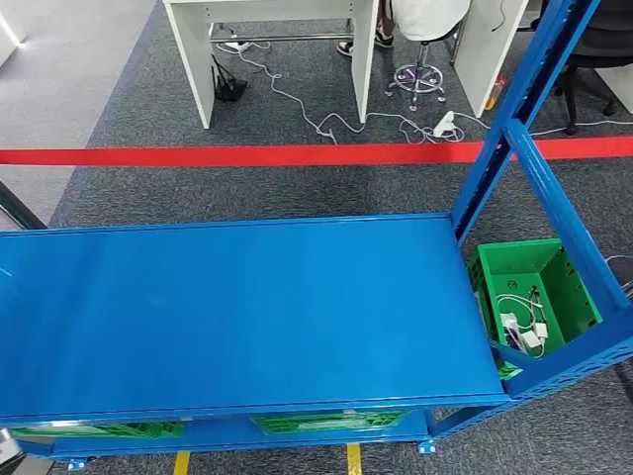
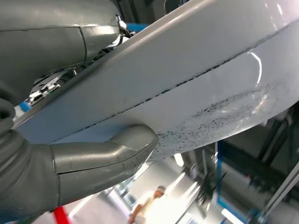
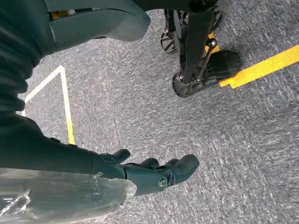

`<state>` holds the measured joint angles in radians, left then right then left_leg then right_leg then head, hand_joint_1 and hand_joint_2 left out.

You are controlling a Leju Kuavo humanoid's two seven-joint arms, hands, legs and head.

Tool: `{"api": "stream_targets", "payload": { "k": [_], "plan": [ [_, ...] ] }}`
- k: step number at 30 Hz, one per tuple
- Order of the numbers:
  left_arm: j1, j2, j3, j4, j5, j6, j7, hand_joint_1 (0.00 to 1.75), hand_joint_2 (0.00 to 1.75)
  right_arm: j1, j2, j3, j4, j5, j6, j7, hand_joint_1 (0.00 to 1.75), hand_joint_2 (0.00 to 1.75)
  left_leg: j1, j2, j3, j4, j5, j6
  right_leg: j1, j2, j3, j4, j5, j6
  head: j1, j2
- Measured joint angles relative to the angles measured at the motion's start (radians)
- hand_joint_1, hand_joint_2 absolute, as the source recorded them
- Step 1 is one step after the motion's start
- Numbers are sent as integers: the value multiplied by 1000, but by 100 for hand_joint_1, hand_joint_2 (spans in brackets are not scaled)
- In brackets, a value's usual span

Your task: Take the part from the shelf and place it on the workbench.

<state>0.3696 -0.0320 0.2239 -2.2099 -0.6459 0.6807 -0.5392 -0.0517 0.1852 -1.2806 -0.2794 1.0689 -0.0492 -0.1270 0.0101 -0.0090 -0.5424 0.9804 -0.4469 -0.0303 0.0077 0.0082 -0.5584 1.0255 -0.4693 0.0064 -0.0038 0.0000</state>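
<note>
My left hand (image 2: 32, 172) grips a wide, flat, pale grey part (image 2: 197, 79) with dark speckled scuffs. Its thick grey thumb (image 2: 102, 156) presses one face of the part, and grey fingers (image 2: 60, 37) lie against the other face. My right hand (image 3: 141, 170) hangs over grey carpet with its dark fingers stretched out and nothing in them. The blue shelf board (image 1: 238, 307) in the head view is bare.
A green crate (image 1: 534, 287) with white cables sits on the floor past the right end of the blue frame (image 1: 515, 109). More green crates (image 1: 328, 423) lie under the board. Beyond a red barrier belt (image 1: 224, 155) stand white desks (image 1: 276, 40) and a seated person (image 1: 425, 15).
</note>
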Motion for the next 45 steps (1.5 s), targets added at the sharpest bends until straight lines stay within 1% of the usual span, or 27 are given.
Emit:
{"api": "stream_targets", "payload": {
  "k": [6,11,13,15,17,18,19,20,21,22,23,25,27,28,29,31,32,33,34,35,37,39,40,42,43,44,45],
  "plan": [
    [-2,-11,2,0,29,14,-38,175,175,-1,3,0,3,3,-3,-2,0,175,-5,0,0,1,-3,6,-6,0,1,-1,0,5,0,0],
    [-4,-22,6,0,39,15,-67,175,175,-3,3,0,6,5,-5,-3,0,175,-14,0,1,-2,-3,20,-15,0,3,-5,1,18,-1,0],
    [-5,-26,6,-1,40,16,-74,175,175,-4,3,0,7,7,-6,-4,0,175,-7,2,10,-16,3,27,-14,-3,-3,5,-8,26,0,0],
    [-7,-33,7,-3,43,17,-77,175,175,-5,3,0,7,8,-6,-6,0,175,3,4,20,-28,8,31,-14,-5,-43,86,-52,35,4,0],
    [-9,-39,9,-3,45,18,-79,175,175,-5,3,0,8,9,-6,-6,0,175,8,6,22,-28,8,30,-20,-5,-106,211,-103,43,7,0],
    [-9,-41,9,-3,46,18,-81,175,175,-4,3,0,8,9,-6,-6,0,175,10,6,23,-27,8,28,-23,-5,-126,247,-107,47,7,0],
    [-9,-44,10,-3,47,18,-83,175,175,-4,3,0,8,9,-7,-6,0,175,13,6,25,-26,6,25,-26,-5,-129,246,-91,51,6,0],
    [-9,-47,11,-3,48,18,-86,175,175,-4,3,0,9,9,-7,-6,0,175,18,6,27,-24,3,20,-29,-5,-113,208,-58,56,7,0],
    [-9,-49,13,-3,50,18,-90,175,175,-5,3,0,9,9,-7,-6,0,175,23,5,28,-20,-1,13,-33,-6,-85,147,-22,62,7,0],
    [-9,-51,14,-3,52,18,-93,175,175,-6,3,0,9,9,-8,-6,0,175,25,4,28,-15,-6,4,-34,-4,-52,90,2,67,8,0],
    [-9,-52,16,-3,54,18,-95,175,175,-7,4,0,10,9,-8,-6,0,175,26,4,28,-11,-9,-5,-34,-1,-29,49,15,67,8,0],
    [-10,-54,19,-4,57,18,-100,175,175,-10,6,0,12,9,-8,-5,0,175,25,1,25,-5,-9,-20,-30,6,-16,28,10,52,8,0],
    [-11,-56,21,-4,59,18,-104,175,175,-11,6,0,12,9,-8,-2,0,175,27,1,23,-2,-9,-30,-29,6,-24,27,9,27,5,0],
    [-12,-57,21,-5,59,18,-105,175,175,-12,6,0,12,10,-7,-2,0,175,27,2,18,9,-23,-32,-28,6,-26,25,13,16,2,0],
    [-12,-57,22,-5,60,18,-105,175,175,-12,6,0,12,12,-6,-2,0,175,26,3,5,39,-49,-32,-27,5,-28,20,19,6,0,0],
    [-11,-58,22,-5,60,18,-107,175,175,-12,7,0,12,19,-3,-6,0,175,21,5,-42,153,-128,-29,-23,2,-38,12,30,-9,-3,0],
    [-9,-58,23,-5,60,18,-108,175,175,-11,8,0,12,21,-2,-7,0,175,18,5,-66,217,-160,-27,-20,1,-45,11,36,-13,-3,0],
    [-8,-58,23,-5,60,18,-109,175,175,-10,10,0,12,22,-1,-9,0,175,16,5,-80,260,-175,-23,-16,0,-52,11,41,-16,-3,0],
    [-7,-58,24,-5,60,18,-109,175,175,-8,12,0,12,23,-1,-9,0,175,13,5,-78,270,-170,-18,-13,-1,-60,12,47,-17,-3,0],
    [-6,-58,24,-5,60,18,-109,175,175,-7,14,0,12,23,0,-9,0,175,10,5,-59,244,-149,-12,-10,-1,-67,12,54,-18,-3,0],
    [-7,-59,24,-5,60,18,-109,175,175,-6,17,1,12,24,0,-10,0,175,2,5,22,116,-95,4,-7,0,-80,12,68,-15,-3,0],
    [-8,-60,24,-5,60,18,-110,175,175,-6,19,1,12,24,0,-10,0,175,-7,6,80,11,-68,11,-5,1,-88,11,82,-6,-2,0],
    [-8,-60,24,-5,60,18,-110,175,175,-5,20,1,12,24,0,-11,0,175,-9,7,89,-10,-64,12,-4,0,-90,9,91,-1,-4,0],
    [-7,-61,24,-5,60,18,-111,175,175,-2,20,1,12,24,0,-11,0,175,-9,8,79,-19,-49,17,-5,0,-93,2,105,12,-4,0],
    [-7,-62,24,-5,60,18,-111,175,175,0,20,1,12,24,0,-11,0,175,-7,9,72,-21,-40,23,-6,0,-98,5,97,18,-3,0],
    [-7,-63,24,-5,60,18,-111,175,175,1,20,1,12,24,0,-12,0,175,-5,10,64,-23,-29,28,-7,-1,-108,28,69,24,-1,0],
    [-7,-63,25,-5,60,18,-111,175,175,3,20,1,12,24,0,-12,0,175,-3,11,53,-24,-19,33,-8,-1,-122,72,24,28,0,0]
  ]
}}
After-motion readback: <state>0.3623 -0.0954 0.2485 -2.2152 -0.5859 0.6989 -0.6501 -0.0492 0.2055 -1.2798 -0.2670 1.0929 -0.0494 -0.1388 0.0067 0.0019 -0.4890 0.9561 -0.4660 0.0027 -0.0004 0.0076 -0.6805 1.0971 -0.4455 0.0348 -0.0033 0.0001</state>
